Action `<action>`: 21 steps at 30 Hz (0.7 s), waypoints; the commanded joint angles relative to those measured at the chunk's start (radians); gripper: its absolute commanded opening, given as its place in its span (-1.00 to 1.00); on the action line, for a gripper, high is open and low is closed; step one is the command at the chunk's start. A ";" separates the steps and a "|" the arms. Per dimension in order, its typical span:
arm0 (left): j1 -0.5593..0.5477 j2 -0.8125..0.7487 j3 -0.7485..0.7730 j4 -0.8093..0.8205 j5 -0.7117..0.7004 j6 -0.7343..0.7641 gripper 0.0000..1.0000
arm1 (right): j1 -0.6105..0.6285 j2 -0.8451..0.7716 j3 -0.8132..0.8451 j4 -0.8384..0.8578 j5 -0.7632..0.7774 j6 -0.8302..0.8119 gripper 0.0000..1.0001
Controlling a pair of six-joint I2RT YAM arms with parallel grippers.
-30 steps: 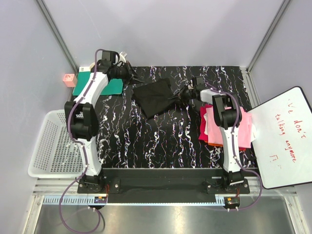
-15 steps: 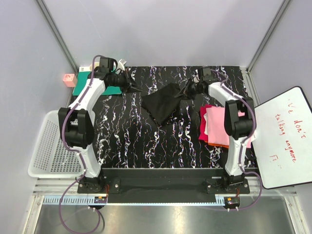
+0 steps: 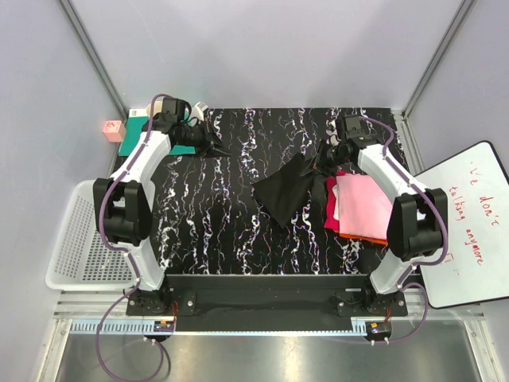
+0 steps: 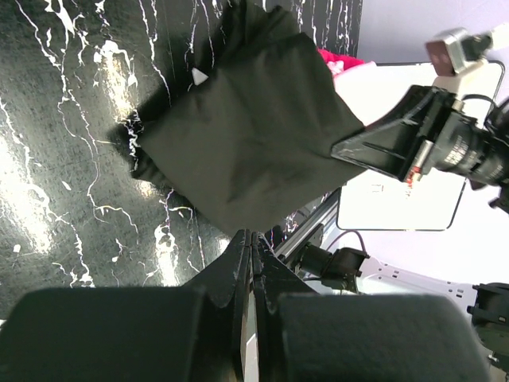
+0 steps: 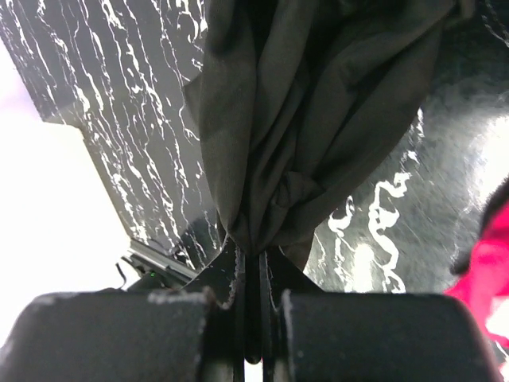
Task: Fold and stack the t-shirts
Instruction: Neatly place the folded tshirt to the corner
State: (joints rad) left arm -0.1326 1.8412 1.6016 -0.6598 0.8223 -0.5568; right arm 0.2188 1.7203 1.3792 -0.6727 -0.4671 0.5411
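Your right jaws are clenched on a bunched edge of the black t-shirt (image 3: 285, 189), which hangs from them just beside the folded stack (image 3: 362, 205). Your left jaws are pressed together, empty, well apart from that stack. Half a second ago the shirt was farther from it.

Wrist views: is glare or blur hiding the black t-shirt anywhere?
Left wrist: the black t-shirt is sharp; glare streaks the table only. Right wrist: the left edge is blown out white, the table glares at right, folds read clearly, the right tool is soft. Top external: even light, shirt low-contrast on dark table.
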 commanded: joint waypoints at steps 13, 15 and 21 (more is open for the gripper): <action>0.002 -0.100 -0.014 -0.004 0.051 0.038 -0.89 | -0.091 0.021 0.252 -0.251 0.130 -0.066 -1.00; 0.002 -0.100 -0.015 -0.007 0.054 0.041 -0.89 | -0.134 -0.004 0.212 -0.254 0.131 -0.063 -1.00; 0.002 -0.089 -0.006 -0.014 0.055 0.049 -0.89 | -0.211 -0.145 0.155 -0.318 0.163 -0.058 -1.00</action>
State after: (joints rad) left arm -0.1326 1.7870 1.5913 -0.6647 0.8383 -0.5274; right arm 0.0326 1.7237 1.5471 -0.9348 -0.3389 0.4858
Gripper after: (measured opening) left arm 0.056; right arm 0.042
